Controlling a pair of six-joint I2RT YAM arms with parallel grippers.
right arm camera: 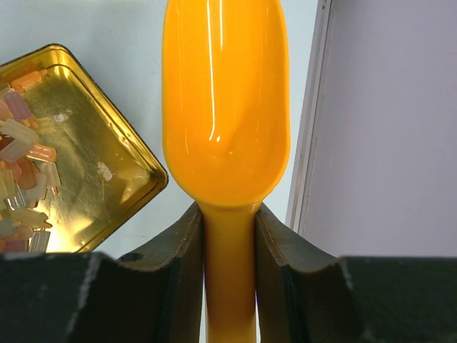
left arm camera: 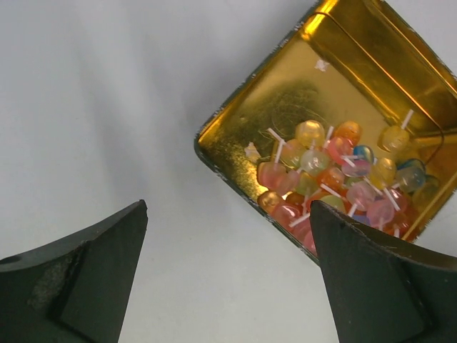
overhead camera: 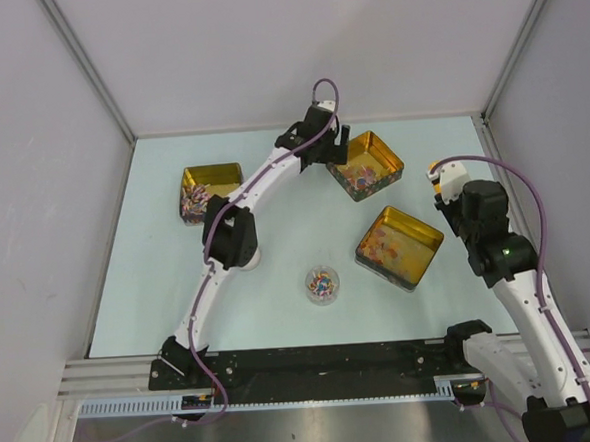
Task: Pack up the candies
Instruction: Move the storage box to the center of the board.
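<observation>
Three gold tins [overhead camera: 417, 236] hold candies [left arm camera: 335, 171]; left gripper [left arm camera: 228, 214] gapes empty; right gripper [right arm camera: 226, 221] clamps one orange scoop [right arm camera: 225, 93].

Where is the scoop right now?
The scoop is clamped by its handle in the right gripper, over the right side of the table, just right of a gold tin in the right wrist view.

Three tins [overhead camera: 217, 176] [overhead camera: 371, 146] [overhead camera: 413, 229] (gold), one scoop [right arm camera: 225, 107], one cup [overhead camera: 307, 286]
</observation>
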